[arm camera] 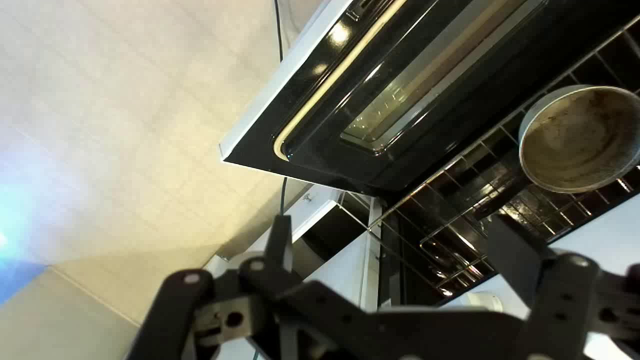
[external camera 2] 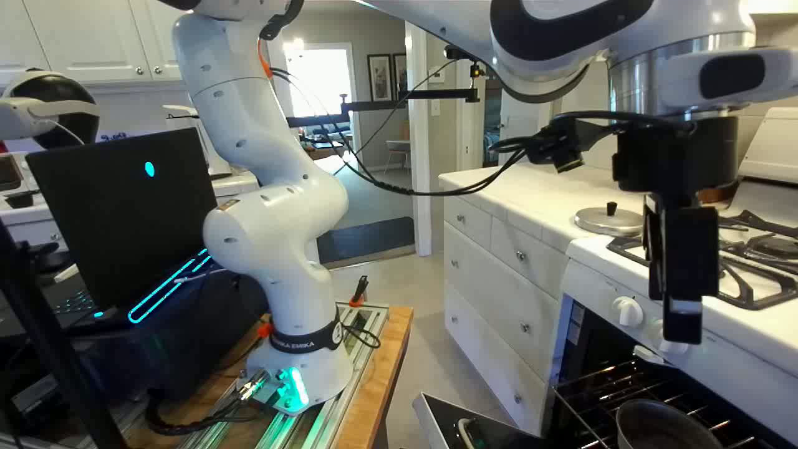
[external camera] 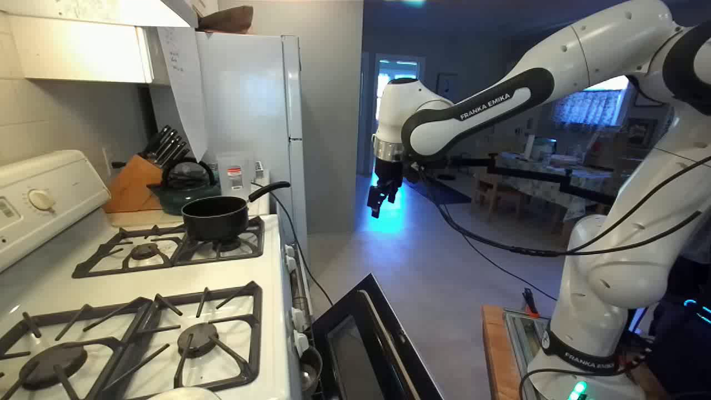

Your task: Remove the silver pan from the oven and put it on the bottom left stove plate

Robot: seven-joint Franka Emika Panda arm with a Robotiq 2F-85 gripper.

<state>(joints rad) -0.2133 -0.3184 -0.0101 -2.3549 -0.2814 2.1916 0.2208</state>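
In an exterior view, dark grates (external camera: pixel 256 344) lie over the four burners (external camera: pixel 200 336) of the white gas cooktop (external camera: pixel 183 278), and a black saucepan (external camera: pixel 214 220) sits on the far right grate, handle (external camera: pixel 269 189) toward the far right. A wooden knife block (external camera: pixel 133 183) and a dark green kettle (external camera: pixel 169 199) stand on the far counter (external camera: pixel 259 208). In an exterior view, a silver lid (external camera 2: pixel 608 221) lies on the white countertop (external camera 2: pixel 517 190) just left of the cooktop. In the wrist view, a silver pan (arm camera: pixel 575 140) rests on the oven rack (arm camera: pixel 450 165).
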